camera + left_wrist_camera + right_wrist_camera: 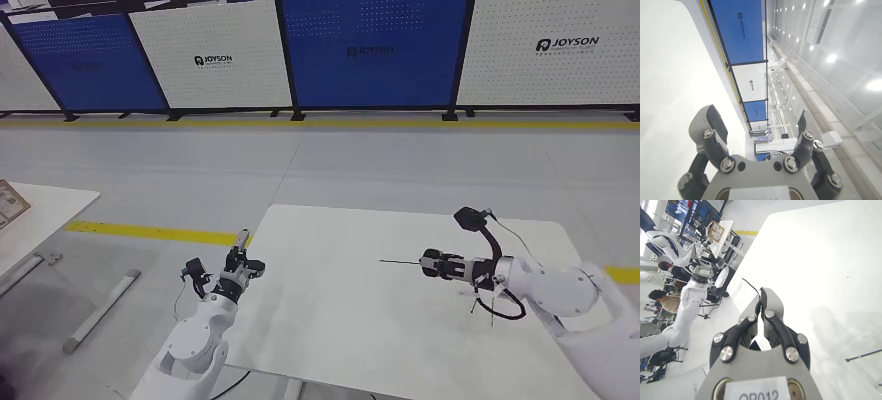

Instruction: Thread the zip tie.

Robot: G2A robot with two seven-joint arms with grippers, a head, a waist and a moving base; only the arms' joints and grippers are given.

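My right gripper is shut on a thin black zip tie, held above the right half of the white table. The tie's free end sticks out toward the left arm. In the right wrist view the tie pokes out past the closed gripper as a short curved strand. My left gripper stands at the table's left edge, pointing up and away. In its own wrist view the left gripper is open with nothing between the fingers. It shows farther off in the right wrist view as the left gripper.
More loose black zip ties lie on the table under the right arm; one zip tie shows in the right wrist view. A second white table stands at the far left. Blue and white panels close off the back.
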